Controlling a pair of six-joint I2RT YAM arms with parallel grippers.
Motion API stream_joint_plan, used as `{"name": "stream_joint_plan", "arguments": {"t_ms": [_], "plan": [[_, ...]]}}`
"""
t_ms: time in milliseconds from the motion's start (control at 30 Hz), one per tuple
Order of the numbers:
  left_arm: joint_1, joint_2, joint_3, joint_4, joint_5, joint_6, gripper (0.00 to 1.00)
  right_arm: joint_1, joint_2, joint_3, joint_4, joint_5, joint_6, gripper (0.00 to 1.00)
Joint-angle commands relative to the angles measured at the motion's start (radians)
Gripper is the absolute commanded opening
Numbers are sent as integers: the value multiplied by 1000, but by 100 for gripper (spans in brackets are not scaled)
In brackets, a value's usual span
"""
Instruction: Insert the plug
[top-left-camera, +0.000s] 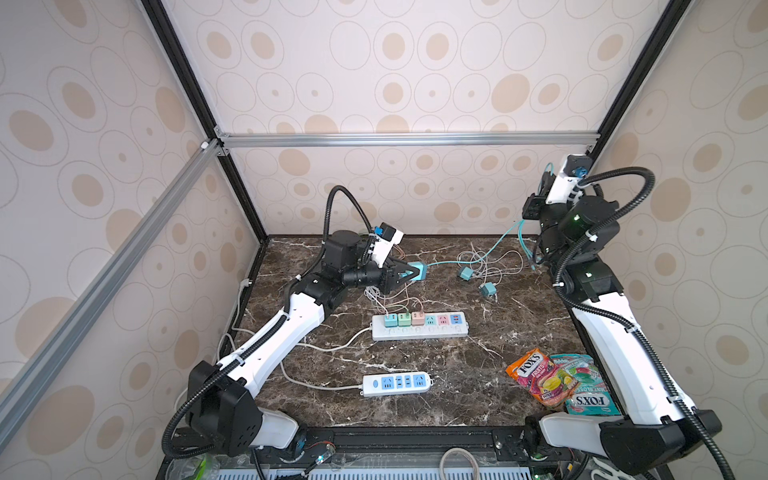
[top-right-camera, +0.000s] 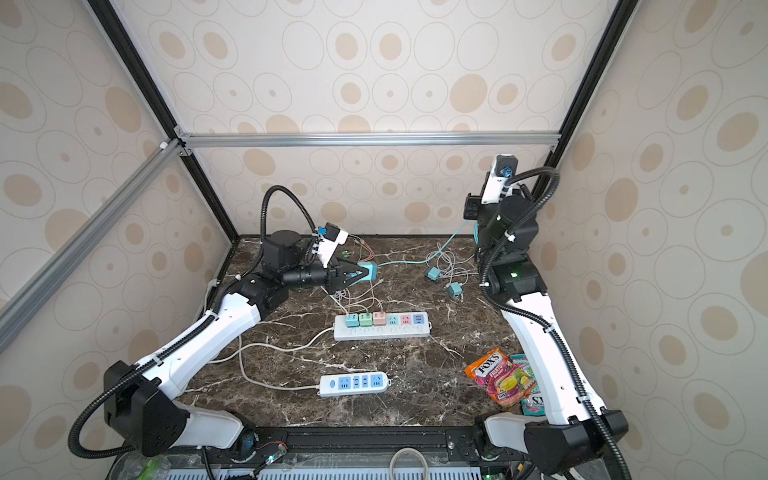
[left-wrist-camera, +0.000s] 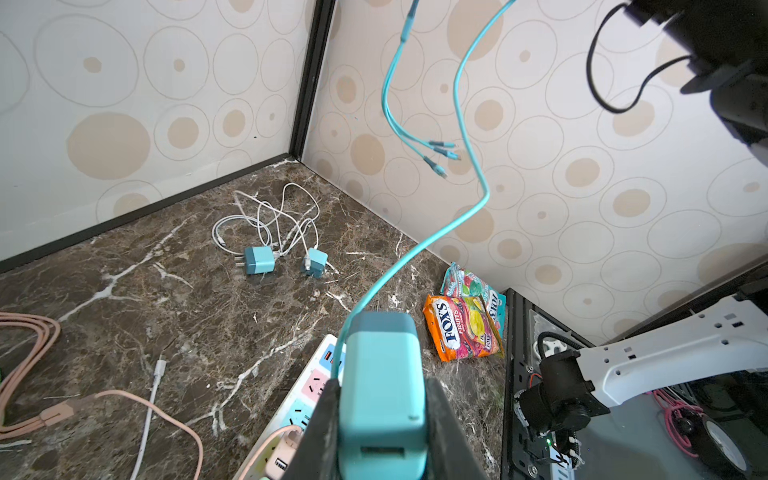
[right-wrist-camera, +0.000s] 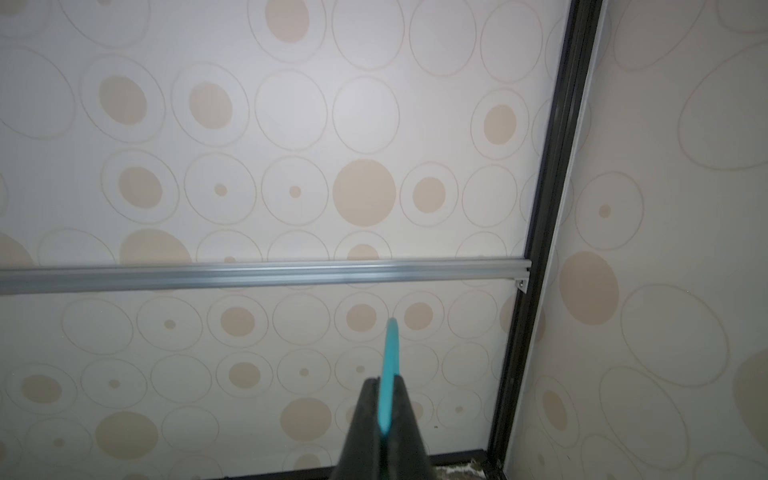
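Item: teal plug (left-wrist-camera: 382, 390), a small boxy charger block with rounded edges and smooth plastic faces. Judged light, rigid and somewhat slippery; not fragile, though its prongs (not visible in any view) would likely bend under a crooked push. Attached: teal cable (left-wrist-camera: 415, 245), soft and springy, likely to tug the block sideways if drawn taut. Best hold, by judgement: across the two broad flat sides at mid-body, leaving the pronged end free. Location: lifted clear of the table (top-left-camera: 457, 374); in both top views it hangs on the far side of the long power strip (top-left-camera: 419, 326), and in the left wrist view the strip's free coloured sockets show just beside the block. Left hand (left-wrist-camera: 382, 380): fingers closed onto opposite sides of the block, pinching it firmly; an empty USB port on the block faces the wrist camera. Right hand (right-wrist-camera: 386, 380): raised high near the back corner, well apart from the table, fingers pressed together on a flat stretch of the teal cable, which rises from between them; the cable's multi-tip end dangles in the air. Also present: three blocks seated in the long strip, a second shorter strip (top-left-camera: 397, 384), two loose teal chargers (top-left-camera: 466, 273) with white cords, and two sweet packets (top-left-camera: 536, 376).
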Motion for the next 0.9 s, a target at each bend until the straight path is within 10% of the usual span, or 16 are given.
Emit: {"name": "stream_joint_plan", "arguments": {"t_ms": [0,500,867], "plan": [[-15,16,63,20,24,-11,0,-7,50,-113,-138,88,20,0],[-20,-24,43,84,-55,-10,0,-7,130,-29,-154,-256,180,0],[-10,-78,21,239,-409,-5,0,76,371,138,-39,-434,241,0]]}}
